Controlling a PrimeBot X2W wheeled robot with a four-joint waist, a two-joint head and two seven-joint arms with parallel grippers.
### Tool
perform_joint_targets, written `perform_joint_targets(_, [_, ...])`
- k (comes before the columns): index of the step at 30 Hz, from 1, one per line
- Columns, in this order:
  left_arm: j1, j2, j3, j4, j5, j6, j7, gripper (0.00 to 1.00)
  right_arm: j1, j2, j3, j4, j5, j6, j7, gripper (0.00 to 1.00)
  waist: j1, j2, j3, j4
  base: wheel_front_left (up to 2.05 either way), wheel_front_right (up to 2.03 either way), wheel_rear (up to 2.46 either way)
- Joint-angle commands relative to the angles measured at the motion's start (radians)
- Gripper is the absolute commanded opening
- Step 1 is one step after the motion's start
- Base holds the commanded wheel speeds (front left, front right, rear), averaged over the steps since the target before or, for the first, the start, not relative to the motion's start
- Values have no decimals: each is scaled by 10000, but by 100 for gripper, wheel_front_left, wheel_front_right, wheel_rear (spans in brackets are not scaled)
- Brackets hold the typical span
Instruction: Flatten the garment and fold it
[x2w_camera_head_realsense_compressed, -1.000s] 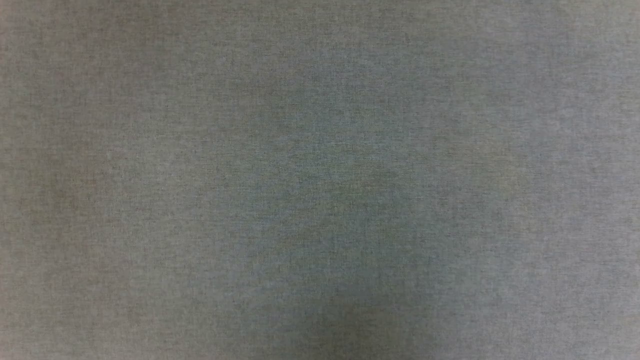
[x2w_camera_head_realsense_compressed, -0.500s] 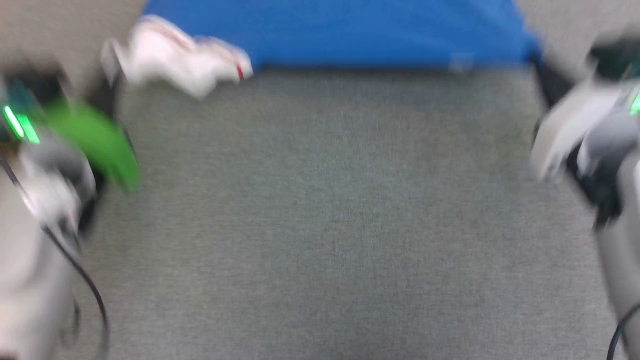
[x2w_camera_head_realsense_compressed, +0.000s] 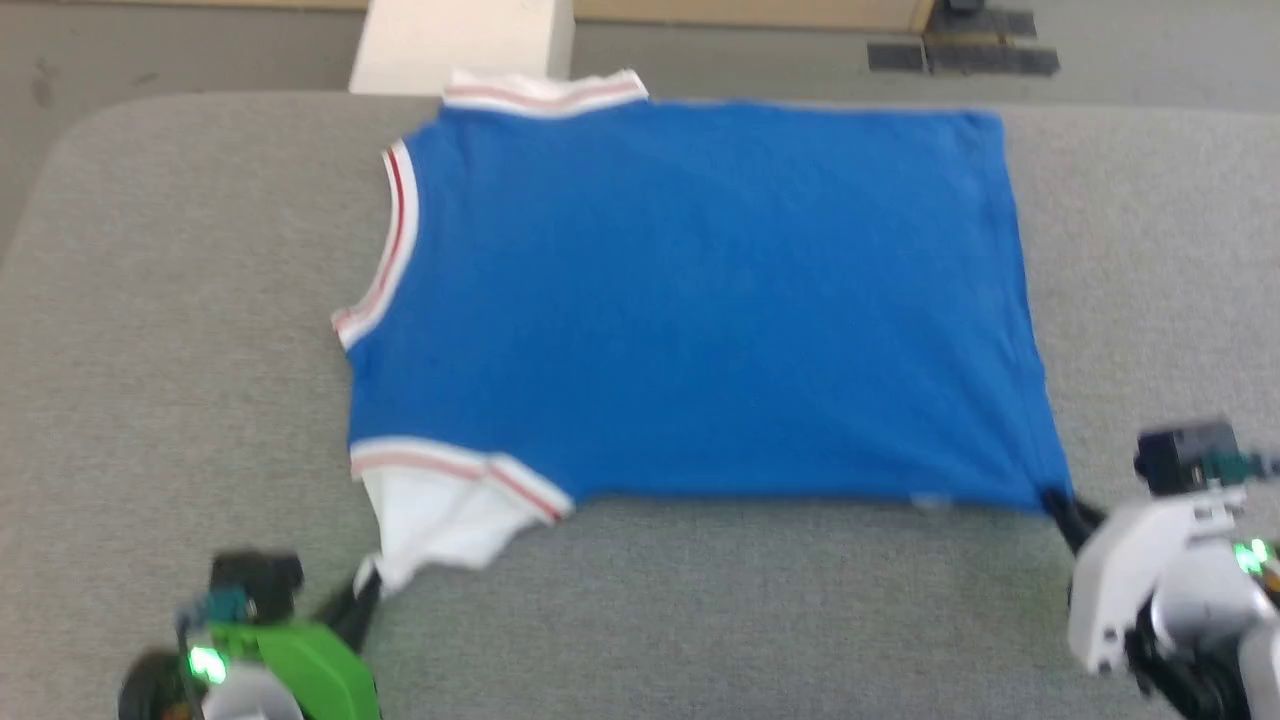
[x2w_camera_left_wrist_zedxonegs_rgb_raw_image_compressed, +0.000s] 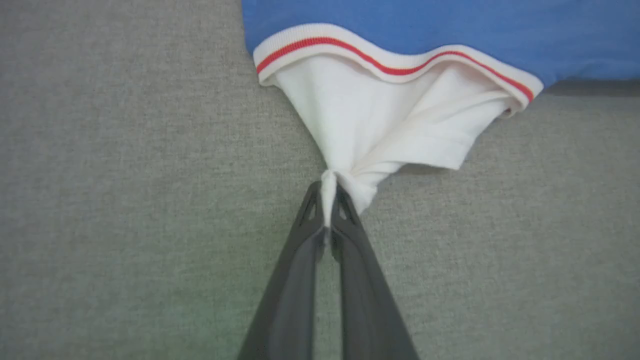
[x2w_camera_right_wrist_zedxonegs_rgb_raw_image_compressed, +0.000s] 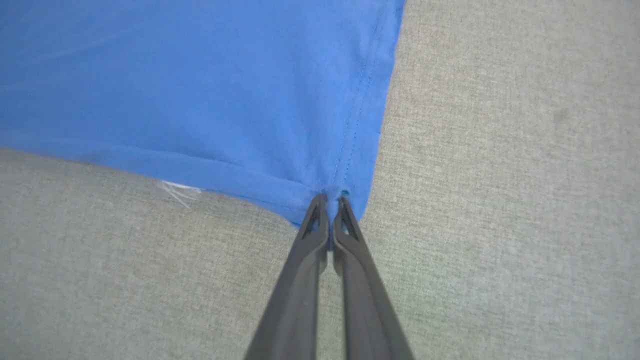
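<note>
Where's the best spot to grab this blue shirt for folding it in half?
Its near edge, from the robot's side, low: the white sleeve tip and the blue hem corner. The garment lies flat, and both ends jut nearward; the left gripper and right gripper are shut on them.

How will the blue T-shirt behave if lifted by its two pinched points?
Likely floppy: the T-shirt has its white sleeve bunched into a cone at the left end effector. Probably stretchy: its blue hem corner puckers at the right end effector. Expect mid-span sag.
</note>
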Motion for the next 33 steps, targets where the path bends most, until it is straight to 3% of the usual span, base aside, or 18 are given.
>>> perform_joint_targets(1, [428,60,-36,-159,-39,160,96,0,388,152,-173,-281,-110,-17,210,0,1,0,-283,180,0,0,0])
perform_joint_targets(7, [2132,264,-82,-1193,-48,1051,323,0,1802,919,-736,-1390,-714,-17,387,0,1,0,-324,24,0,0,0])
perform_joint_targets(12, [2135,50,-81,-1703,652,1280,-944,0,2055,1361,-884,-1350,-889,-17,-1472,0,1,0,-317,93,0,0,0])
perform_joint_targets(17, [1145,-314,-118,-1295,1582,1414,-2326,0,1815,1625,-843,-899,-1023,-17,-3478,0,1,0,-215,99,0,0,0])
perform_joint_targets(22, [-707,-534,-54,-553,2278,1338,-3029,0,905,1574,-628,-410,-1332,-17,-4352,0,1,0,80,50,0,0,0])
perform_joint_targets(33, [-4482,-550,-82,852,2684,566,-2431,0,-1890,794,-186,791,-1511,-17,-3429,0,1,0,1490,-162,0,0,0])
